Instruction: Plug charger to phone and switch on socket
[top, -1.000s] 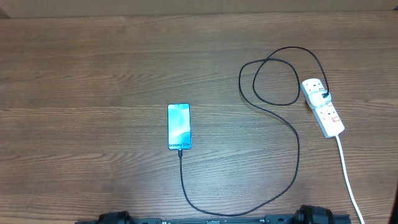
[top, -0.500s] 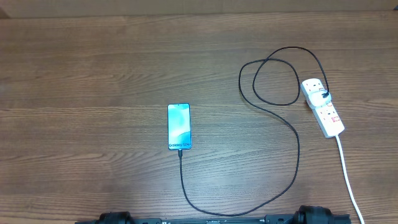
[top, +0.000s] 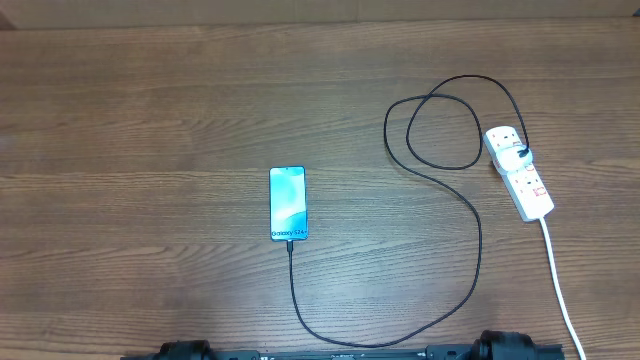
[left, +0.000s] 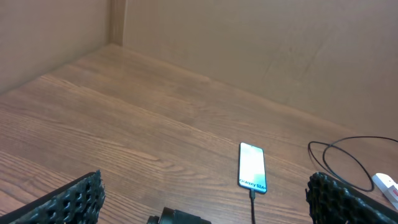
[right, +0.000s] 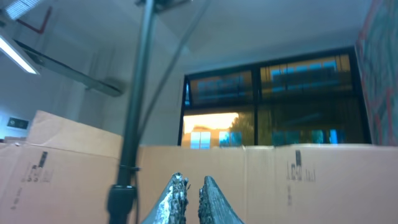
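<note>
Brown wood-grain worktop (top: 150, 120) shows no change over the last second in the overhead view: nothing on it has moved, which I take to mean the handling is over or paused. The slim rectangular phone with the lit blue-white screen (top: 288, 203) lies flat near the centre, well apart from the white elongated power strip (top: 520, 172) at the right. The long thin black charger cable (top: 478, 250) meets the phone's near edge and appears plugged in. It runs in a wide curve and a loop to its small white adapter (top: 522, 153), which is seated in the strip. I cannot tell whether the strip's red switch is on, so that step remains unconfirmed. The left tool (left: 208, 196) stands spread to its full width and holds nothing, looking across the worktop toward the phone. The right tool (right: 191, 193) is tipped up toward the ceiling, its fingers all but touching, with nothing between them. Both arms sit back at the near edge. The left half of the worktop lies bare up to the cardboard wall (left: 249, 50). On the right, the loop and the strip's white cord (top: 560, 290) crowd any approach to the switch.
</note>
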